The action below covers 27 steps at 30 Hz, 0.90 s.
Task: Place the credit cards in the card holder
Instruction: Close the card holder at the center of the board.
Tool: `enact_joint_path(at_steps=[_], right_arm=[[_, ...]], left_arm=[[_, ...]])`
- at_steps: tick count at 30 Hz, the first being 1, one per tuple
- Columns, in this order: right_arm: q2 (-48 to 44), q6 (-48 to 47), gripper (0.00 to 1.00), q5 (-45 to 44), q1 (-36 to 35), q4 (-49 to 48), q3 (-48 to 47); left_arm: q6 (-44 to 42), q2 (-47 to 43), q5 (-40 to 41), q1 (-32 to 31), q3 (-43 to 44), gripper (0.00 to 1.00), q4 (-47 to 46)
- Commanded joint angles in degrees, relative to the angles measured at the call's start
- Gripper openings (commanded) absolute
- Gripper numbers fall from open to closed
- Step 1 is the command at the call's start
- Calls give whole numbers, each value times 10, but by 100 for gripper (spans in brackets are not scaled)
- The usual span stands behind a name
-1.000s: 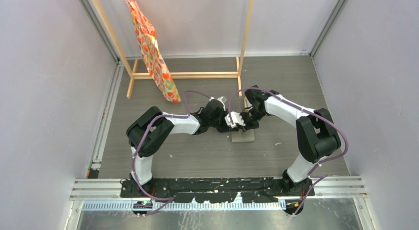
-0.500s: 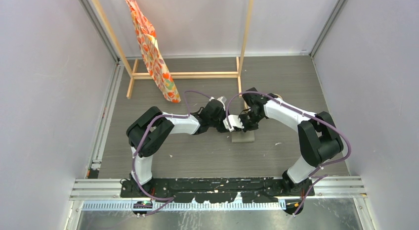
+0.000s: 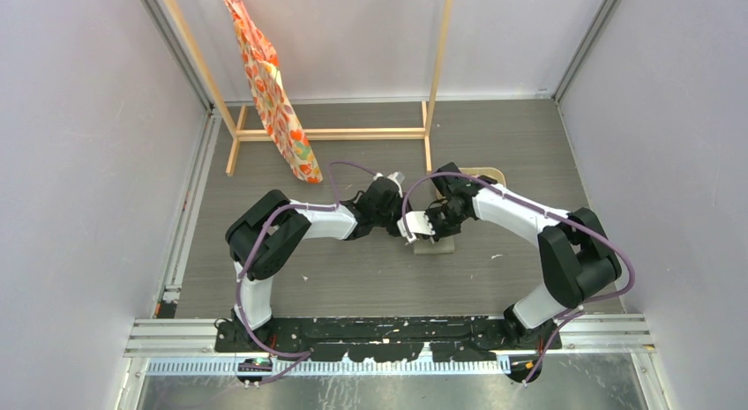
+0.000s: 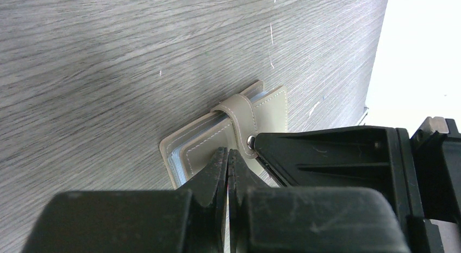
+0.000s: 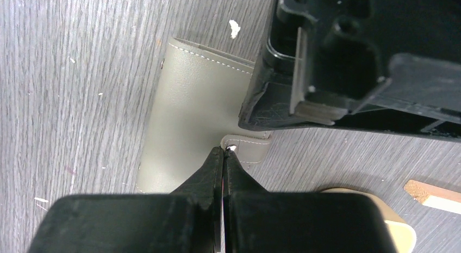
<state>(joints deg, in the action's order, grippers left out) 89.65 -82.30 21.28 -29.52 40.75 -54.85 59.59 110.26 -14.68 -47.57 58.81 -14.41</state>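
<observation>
The grey card holder (image 3: 435, 245) lies flat on the table, closed, with its strap (image 4: 237, 109) looped over one edge. Pale blue leaves show at its open side (image 4: 175, 164). My left gripper (image 4: 228, 152) is shut, its tips resting on the holder's face just beside the strap's round stud (image 4: 250, 140). My right gripper (image 5: 224, 149) is shut too, tips at the strap tab (image 5: 247, 147) by the stud. Both grippers meet over the holder, left gripper (image 3: 407, 231) and right gripper (image 3: 424, 233). No credit cards show in any view.
An oval beige tray (image 3: 482, 174) lies behind the right arm, its rim (image 5: 392, 224) beside my right fingers. A wooden rack (image 3: 335, 133) with an orange patterned cloth (image 3: 269, 84) stands at the back. A wood strip (image 5: 430, 191) lies on the table.
The right arm's elbow has swung out to the right and its gripper has turned slightly in place over the holder, uncovering the beige tray. The left arm has stayed put.
</observation>
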Motion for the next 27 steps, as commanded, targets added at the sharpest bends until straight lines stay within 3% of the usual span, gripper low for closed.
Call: enact_joint_path(at_steps=[1, 18, 27], right_arm=[[12, 17, 1, -5, -13, 53, 48], [16, 18, 2, -48, -33, 27, 88], [-15, 58, 24, -14, -39, 58, 50]], left_arm=[[-14, 7, 13, -2, -1, 2, 12], [-13, 8, 11, -2, -1, 2, 10], [-17, 5, -8, -2, -11, 5, -21]])
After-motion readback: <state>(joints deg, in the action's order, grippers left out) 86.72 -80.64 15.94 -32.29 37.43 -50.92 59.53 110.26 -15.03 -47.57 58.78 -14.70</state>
